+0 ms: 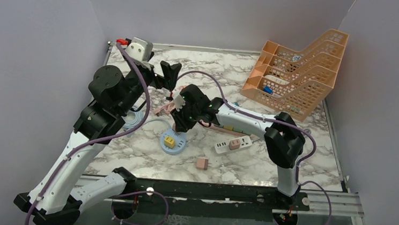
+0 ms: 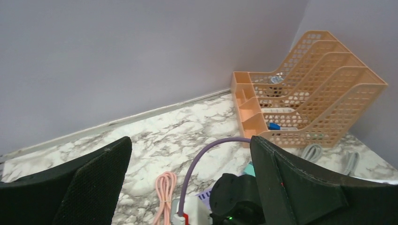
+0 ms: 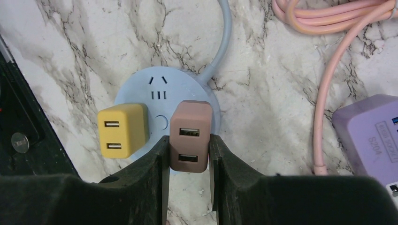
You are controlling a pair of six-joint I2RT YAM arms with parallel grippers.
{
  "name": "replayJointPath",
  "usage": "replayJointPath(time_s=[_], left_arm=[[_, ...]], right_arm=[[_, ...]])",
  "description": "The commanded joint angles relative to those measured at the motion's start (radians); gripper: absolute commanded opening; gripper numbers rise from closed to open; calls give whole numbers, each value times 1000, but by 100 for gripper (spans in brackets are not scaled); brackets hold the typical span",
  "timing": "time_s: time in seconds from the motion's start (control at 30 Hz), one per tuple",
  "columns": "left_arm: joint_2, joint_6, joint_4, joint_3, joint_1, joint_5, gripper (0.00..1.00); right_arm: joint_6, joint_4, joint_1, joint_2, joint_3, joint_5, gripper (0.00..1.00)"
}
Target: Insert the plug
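My right gripper [image 3: 188,145] is shut on a brownish-pink USB plug [image 3: 189,124], one finger on each side. It holds the plug on or just above the back part of a round pale-blue socket hub [image 3: 159,82]. A yellow plug [image 3: 123,130] sits in the hub's left part. In the top view the right gripper [image 1: 181,123] hangs over the hub [image 1: 173,142] at the table's middle. My left gripper [image 1: 169,73] is open and empty, raised behind the right wrist; its fingers [image 2: 94,183] stand wide apart.
A white power strip [image 1: 241,142] holding a pink plug [image 1: 234,144] lies right of the hub. A loose pink plug [image 1: 202,163] lies nearer the front. A pink cable [image 3: 328,70] and a purple strip [image 3: 371,136] lie beside the hub. An orange file rack [image 1: 297,72] stands back right.
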Motion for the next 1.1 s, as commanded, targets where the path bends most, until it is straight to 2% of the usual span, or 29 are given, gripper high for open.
replayJointPath(time_s=[0.0, 0.4, 0.6, 0.73, 0.83, 0.93, 1.07], left_arm=[[-58, 20, -8, -15, -1, -207, 99], [-72, 46, 13, -26, 0, -302, 99], [-68, 59, 6, -24, -1, -321, 99], [-66, 63, 7, -24, -1, -329, 99], [-60, 70, 12, -28, -1, -334, 99], [-52, 84, 10, -31, 0, -352, 99], [-45, 97, 15, -31, -1, -372, 99]], right_arm=[[-58, -63, 10, 25, 39, 40, 1], [-63, -109, 12, 46, 46, -101, 1], [-55, -74, 12, 68, 34, -15, 1], [-71, -99, 13, 74, 45, 91, 1], [-95, -139, 13, 70, 62, 113, 1], [-108, -181, 14, 66, 74, 98, 1], [-120, -191, 14, 86, 76, -5, 1]])
